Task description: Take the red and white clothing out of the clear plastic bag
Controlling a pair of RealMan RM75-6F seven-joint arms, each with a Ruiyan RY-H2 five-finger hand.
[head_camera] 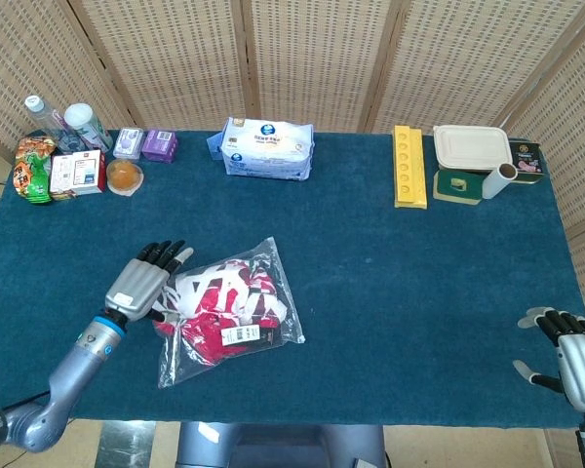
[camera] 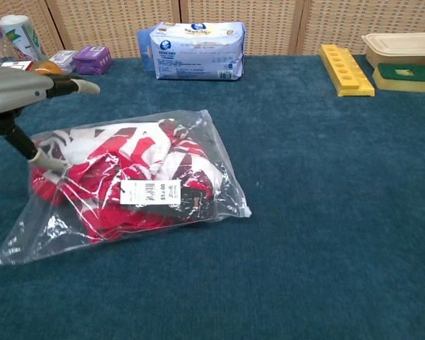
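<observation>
Tabletop (head_camera: 390, 283): bag (head_camera: 229, 312) against left hand (head_camera: 141, 288).
</observation>
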